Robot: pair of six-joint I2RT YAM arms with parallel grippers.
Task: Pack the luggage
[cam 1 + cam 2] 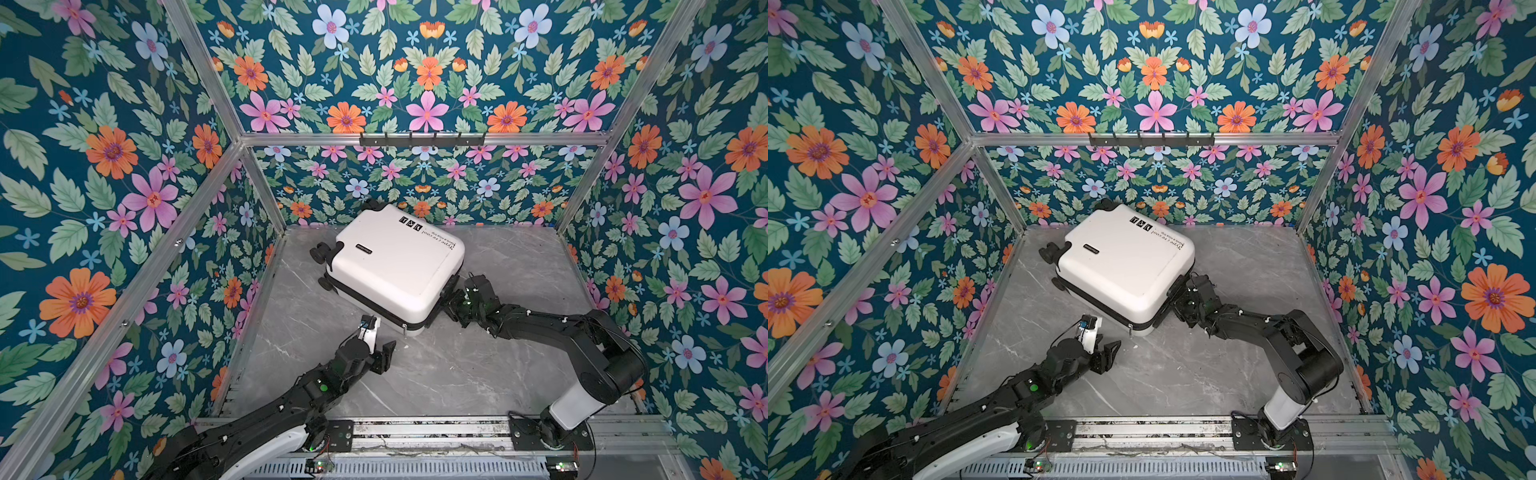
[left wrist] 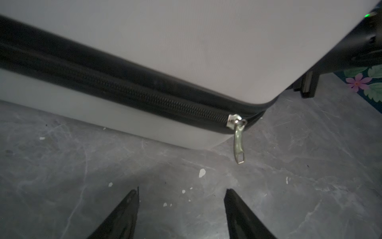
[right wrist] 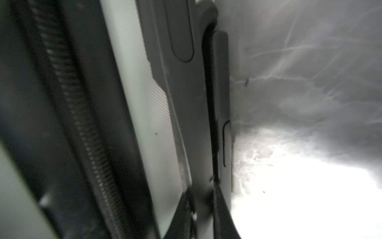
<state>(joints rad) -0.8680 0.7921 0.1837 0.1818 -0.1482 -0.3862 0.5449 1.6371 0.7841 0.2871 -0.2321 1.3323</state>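
- Luggage [image 1: 395,266] lay flat and zipped on the table [image 1: 498,374], rear centre.
- Left claw [image 1: 380,334] stood open and empty, just beside its near corner.
- Right claw [image 1: 451,305] was closed at its right edge; any grip could not be told.
- Shell white, smooth, round-cornered; zip black, toothed; metal pull [image 2: 238,142] hung loose.
- Table grey, marble-veined.

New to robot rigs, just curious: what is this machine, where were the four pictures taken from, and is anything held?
Two black robot arms, each ending in a two-fingered gripper. Two pictures look down from overhead; two come from cameras on the wrists. A small white hard-shell suitcase lies flat, lid up, on the grey marble-patterned table. The left gripper is open and empty, facing the suitcase's silver metal zipper pull. The right gripper is shut against the suitcase's side; whether it grips anything is unclear.
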